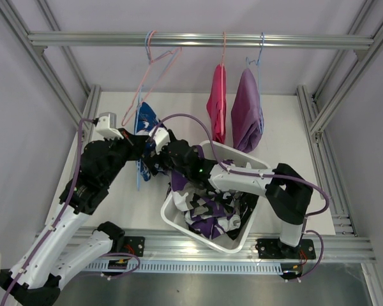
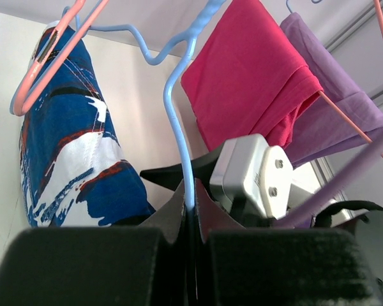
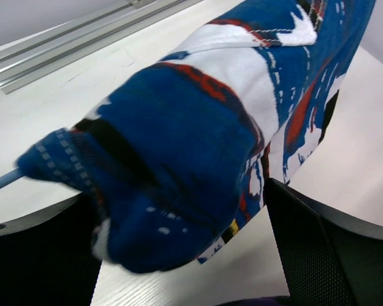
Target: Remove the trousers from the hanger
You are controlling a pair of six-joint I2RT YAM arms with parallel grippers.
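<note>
1. The blue-white patterned cloth trousers (image 3: 198, 127) drape over a light-blue wire hanger (image 2: 179, 115). Their long axis hangs down over the left half of the white tabletop (image 1: 140, 207).
2. The left end effector (image 2: 190, 213) is clamped together on the hanger's wire.
3. The right end effector (image 3: 182, 245) stands wide apart, one finger on either side of the trousers' lower fold.
4. The bright pink trousers (image 1: 217, 102) and the lilac trousers (image 1: 246, 108) hang lengthwise from the metal rail (image 1: 293, 42) above the far edge.
5. The purple-white camouflage trousers (image 1: 207, 226) and the black white-flecked trousers (image 1: 196, 204) lie crumpled in a white plastic basket (image 1: 171, 215) by the near edge.
</note>
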